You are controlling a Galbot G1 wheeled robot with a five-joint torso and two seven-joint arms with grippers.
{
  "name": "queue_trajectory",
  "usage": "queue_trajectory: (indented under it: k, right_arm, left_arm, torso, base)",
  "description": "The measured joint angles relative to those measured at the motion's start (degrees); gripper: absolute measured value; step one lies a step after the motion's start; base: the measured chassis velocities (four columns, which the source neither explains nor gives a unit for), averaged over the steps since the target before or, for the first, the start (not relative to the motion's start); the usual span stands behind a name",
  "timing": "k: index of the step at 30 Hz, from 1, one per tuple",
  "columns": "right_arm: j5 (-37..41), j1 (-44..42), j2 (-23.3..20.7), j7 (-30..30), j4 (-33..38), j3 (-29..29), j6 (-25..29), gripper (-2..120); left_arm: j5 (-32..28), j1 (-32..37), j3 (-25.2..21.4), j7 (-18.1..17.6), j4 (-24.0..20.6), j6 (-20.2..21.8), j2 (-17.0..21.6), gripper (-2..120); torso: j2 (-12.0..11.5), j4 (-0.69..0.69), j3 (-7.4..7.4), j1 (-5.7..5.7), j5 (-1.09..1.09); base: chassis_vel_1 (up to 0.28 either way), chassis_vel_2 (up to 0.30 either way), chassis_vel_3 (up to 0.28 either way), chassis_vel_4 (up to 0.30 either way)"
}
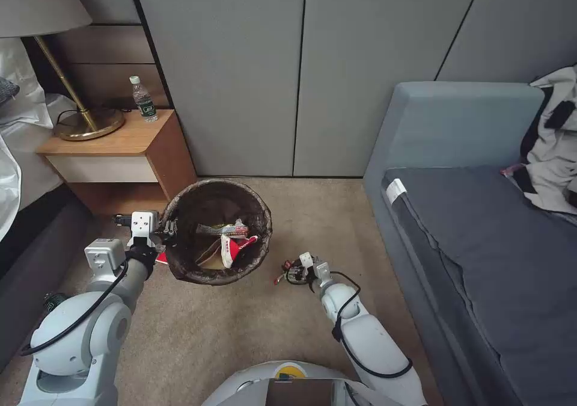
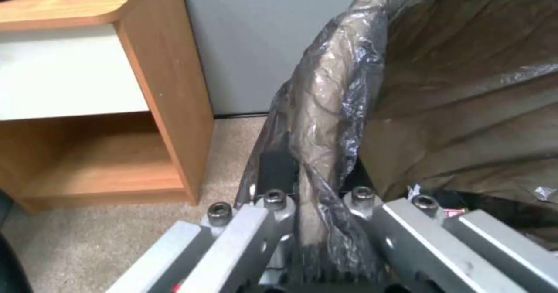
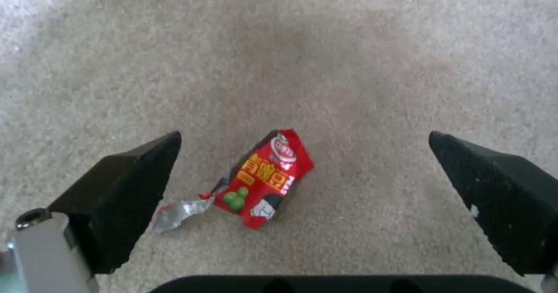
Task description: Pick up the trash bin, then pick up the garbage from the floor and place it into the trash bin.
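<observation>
Left jaws pinch trash bin point(image 1: 216, 231) rim; right jaws wide above packet point(image 3: 264, 179).

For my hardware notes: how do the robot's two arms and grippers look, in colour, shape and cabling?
Both arms are glossy white with rounded joint shells and loose black cables. The left gripper has grey metal links with hex bolts. The right gripper has black, wedge-shaped, textured fingers.

left gripper point(image 1: 169, 228) clamped, right gripper point(image 3: 302, 175) fingers point(image 3: 125, 188) spread

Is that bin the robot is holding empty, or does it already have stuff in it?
Not empty. The round trash bin lined with a crinkled dark bag, gripped at its rim by the left end effector, already holds red-and-white snack packets.
</observation>
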Motion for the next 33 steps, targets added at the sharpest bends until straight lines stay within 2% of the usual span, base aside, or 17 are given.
queue_trajectory:
  k: [12,33]
  right_arm:
    - [-2.29,1.59,2.99,-0.21,-5.20,0.05,1.46,100]
    - [-3.05,2.82,4.90,-0.12,-9.20,0.23,2.27,100]
  left_arm:
    - [0.26,0.25,0.10,0.11,-0.19,-0.06,-0.32,3]
    - [-0.03,-0.19,0.25,-0.16,0.06,-0.11,0.32,3]
  torso:
    - [0.00,0.00,0.00,0.00,0.00]
    - [0.00,0.00,0.00,0.00,0.00]
  base:
    - [0.000,0.000,0.000,0.000]
    - [0.000,0.000,0.000,0.000]
